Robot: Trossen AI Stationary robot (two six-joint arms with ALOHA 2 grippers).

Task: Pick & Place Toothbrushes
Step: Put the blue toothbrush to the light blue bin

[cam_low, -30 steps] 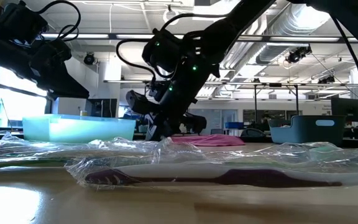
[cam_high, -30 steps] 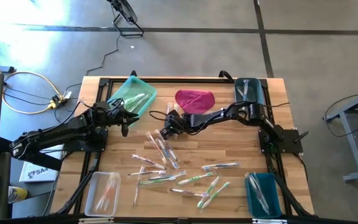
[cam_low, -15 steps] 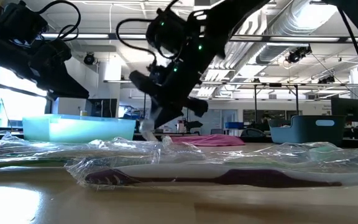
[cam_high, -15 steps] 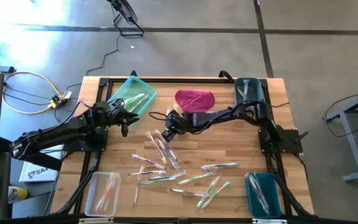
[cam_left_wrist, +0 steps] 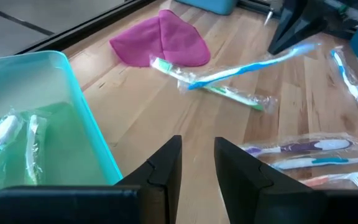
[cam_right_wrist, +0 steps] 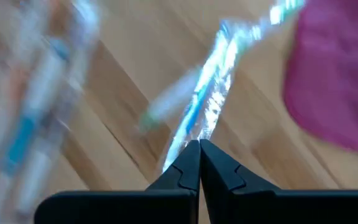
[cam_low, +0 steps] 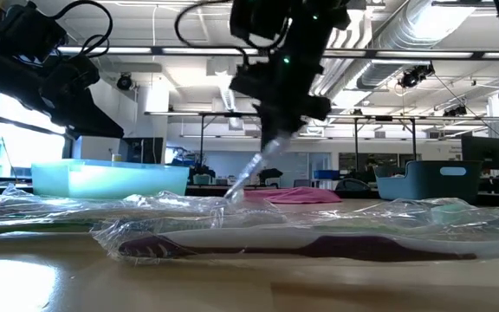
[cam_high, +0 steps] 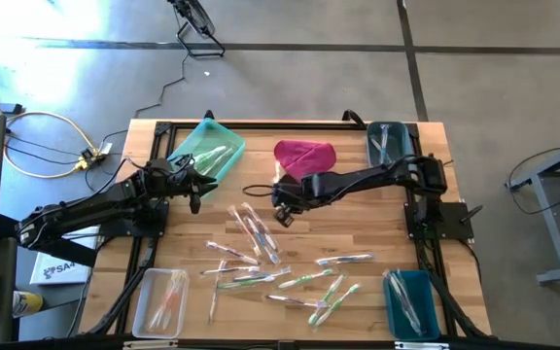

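The right gripper point(cam_right_wrist: 199, 144) has its jaws pinched on one end of a blue wrapped toothbrush point(cam_left_wrist: 253, 65), lifted at the magenta cloth's point(cam_high: 305, 155) seven o'clock; the slick wrapper could slip free. The left gripper's point(cam_left_wrist: 197, 163) jaws stand narrow and empty

The bench point(cam_high: 377, 238) is pale striped wood, and on it lie a magenta cloth point(cam_high: 304, 156), a mint-green tray point(cam_high: 205, 149), a clear tray point(cam_high: 159, 301) and two dark teal bins point(cam_high: 412, 303). The toothbrushes point(cam_high: 290, 277) have pink, green, blue and white handles in clear glinting wrappers. A blue-and-white toothbrush point(cam_left_wrist: 253, 67) hangs from the black right pincer point(cam_high: 282, 215), and the left pincer point(cam_left_wrist: 196, 168) is black too.
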